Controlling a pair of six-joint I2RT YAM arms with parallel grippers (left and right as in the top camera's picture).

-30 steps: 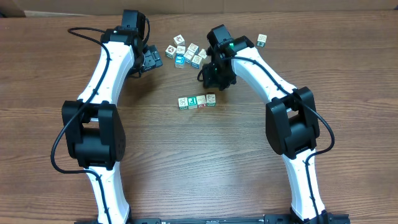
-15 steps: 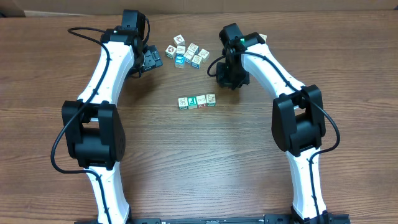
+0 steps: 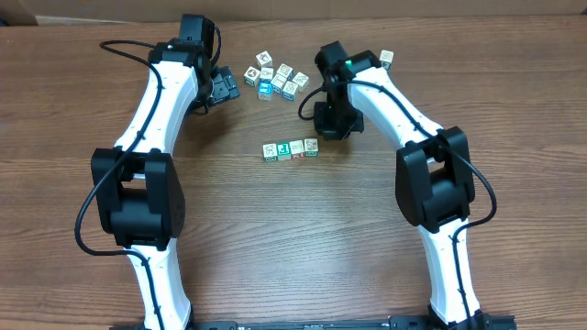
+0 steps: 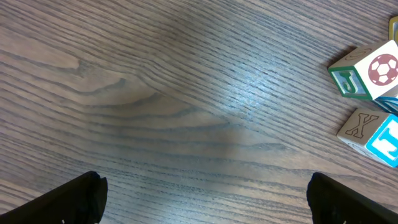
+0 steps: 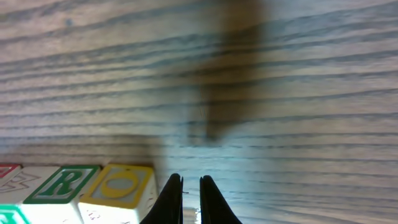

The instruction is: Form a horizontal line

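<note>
Since the earlier frame, the right arm (image 3: 390, 92) has swung back toward the row of cubes (image 3: 290, 149), and the right gripper (image 5: 190, 200) has clenched shut on nothing. The row of cubes lies mid-table (image 3: 275, 229), with its long axis left to right and its four cubes touching. Its right end sits just beside the downward-pointing right fingertips, so the right arm is nearer. The left gripper (image 3: 225, 89) hangs fully released beside the loose clump (image 3: 275, 77), well apart from the row.
</note>
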